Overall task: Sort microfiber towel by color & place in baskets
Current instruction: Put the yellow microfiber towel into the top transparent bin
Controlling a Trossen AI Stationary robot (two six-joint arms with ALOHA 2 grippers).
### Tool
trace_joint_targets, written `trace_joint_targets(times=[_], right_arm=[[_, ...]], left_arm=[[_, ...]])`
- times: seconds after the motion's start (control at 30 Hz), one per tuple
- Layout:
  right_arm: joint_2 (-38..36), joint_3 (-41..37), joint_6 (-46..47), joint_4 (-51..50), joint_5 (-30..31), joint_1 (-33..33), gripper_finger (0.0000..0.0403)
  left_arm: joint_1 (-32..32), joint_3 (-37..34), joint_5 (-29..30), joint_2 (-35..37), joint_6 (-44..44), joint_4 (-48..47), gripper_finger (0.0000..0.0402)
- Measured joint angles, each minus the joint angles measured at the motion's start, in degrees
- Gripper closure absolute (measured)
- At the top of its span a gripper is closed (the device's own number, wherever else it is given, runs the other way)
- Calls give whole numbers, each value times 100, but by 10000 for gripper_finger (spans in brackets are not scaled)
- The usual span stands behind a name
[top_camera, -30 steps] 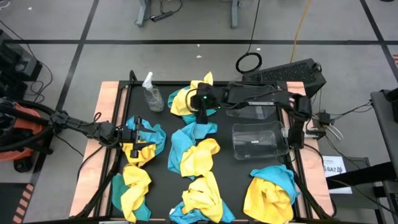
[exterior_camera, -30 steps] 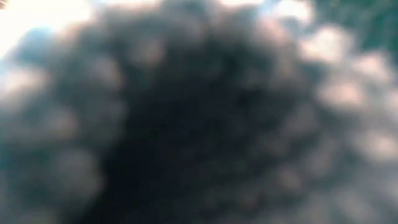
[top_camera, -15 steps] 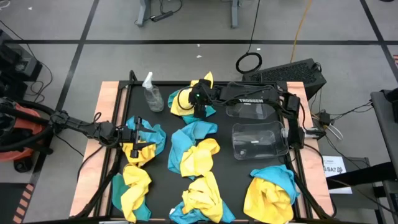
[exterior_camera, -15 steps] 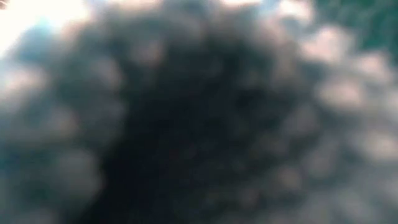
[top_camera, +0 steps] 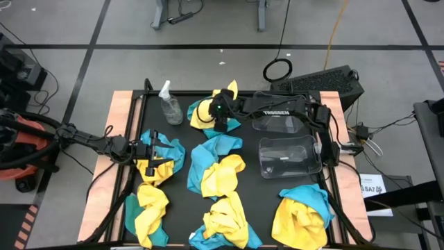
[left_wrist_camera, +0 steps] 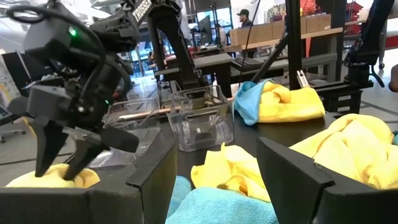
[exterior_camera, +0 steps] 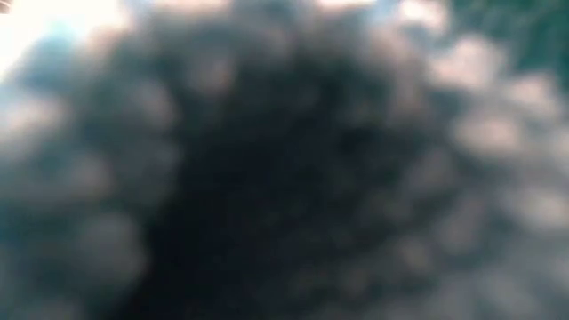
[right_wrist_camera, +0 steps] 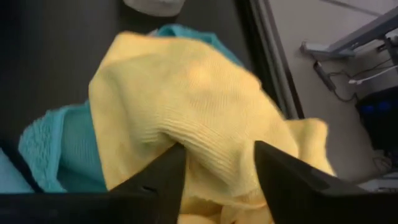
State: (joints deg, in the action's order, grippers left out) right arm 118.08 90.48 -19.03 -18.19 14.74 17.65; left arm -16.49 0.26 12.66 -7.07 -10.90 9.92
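Right wrist view: a yellow microfiber towel (right_wrist_camera: 205, 118) at the desk's far edge is being pinched between the half-closed fingers of the right end effector (top_camera: 220, 119), probably needing a lift toward the clear baskets (top_camera: 288, 156), while the left end effector (top_camera: 149, 161) is waiting part-open, empty.

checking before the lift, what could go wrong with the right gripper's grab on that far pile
1. The right gripper pinches a fold of a yellow towel lying on a teal towel; both may lift together, mixing colors.
2. The spray bottle stands close beside that pile; a dragged cloth might tip it.
3. The fold looks shallow, so it may slip before reaching the baskets.
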Motion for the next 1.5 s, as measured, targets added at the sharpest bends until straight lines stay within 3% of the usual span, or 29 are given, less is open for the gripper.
trace_joint_targets(times=[0.17,0.23,0.5,0.8,0.97,1.2,1.5], right_arm=[[2,0,-1,-50,-143,44,367],[2,0,32,-57,-296,77,391],[-299,211,-21,-116,-149,-84,401],[-1576,1105,-291,-522,-74,-278,402],[-2270,1699,-334,-1451,356,-225,402],[-3015,2406,-6,-3373,503,-88,403],[-3386,2445,761,-6202,1399,345,403]], left_arm=[[-2,0,-2,-2,-2,-12,178],[-1,1,-2,-2,-2,-11,178],[0,-1,-2,-2,-2,-11,178],[-1,1,-2,-4,-2,-11,178],[0,-1,1,-4,-2,-12,178],[-1,0,-2,-4,-2,-12,178],[-1,1,-2,-4,-2,-13,178]])
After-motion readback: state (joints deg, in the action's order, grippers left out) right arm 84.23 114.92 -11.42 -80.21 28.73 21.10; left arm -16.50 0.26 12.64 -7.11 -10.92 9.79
